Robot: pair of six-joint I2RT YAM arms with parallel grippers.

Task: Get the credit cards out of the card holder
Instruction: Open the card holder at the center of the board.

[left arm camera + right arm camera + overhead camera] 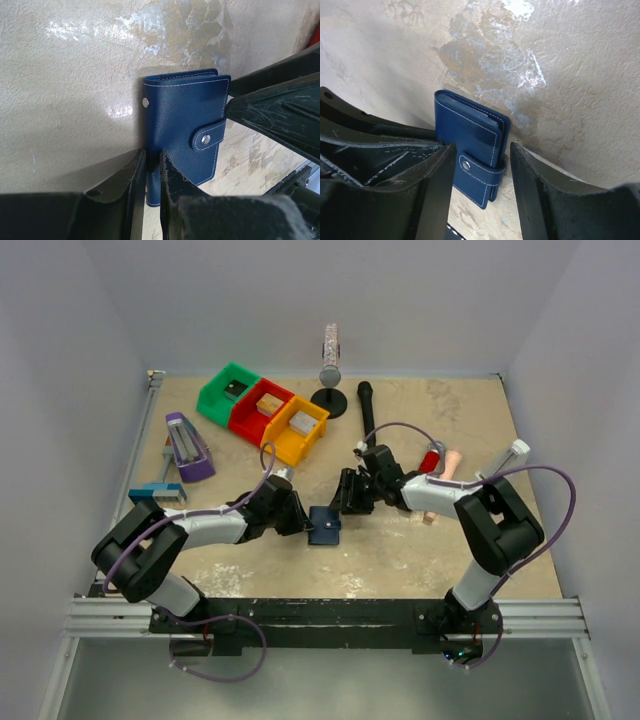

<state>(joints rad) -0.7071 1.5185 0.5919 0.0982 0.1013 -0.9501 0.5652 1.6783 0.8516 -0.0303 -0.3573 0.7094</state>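
Observation:
The card holder [324,527] is a small dark blue wallet, closed, with its snap tab [208,135] fastened. It lies flat on the table between the two arms. My left gripper [152,155] is shut on its spine edge, one finger on each face. My right gripper [482,150] is open and straddles the opposite edge, where the tab [479,170] wraps round. Its right finger [535,185] stands clear of the wallet. In the top view the left gripper [303,521] and right gripper [343,506] meet at the wallet. The credit cards are hidden inside it.
Green [226,393], red [261,410] and yellow [297,429] bins holding small blocks stand at the back left. A purple and grey block [187,447] lies further left. A black stand with a roll [330,370], a black marker [366,410] and small red and pink items [440,460] lie behind the right arm.

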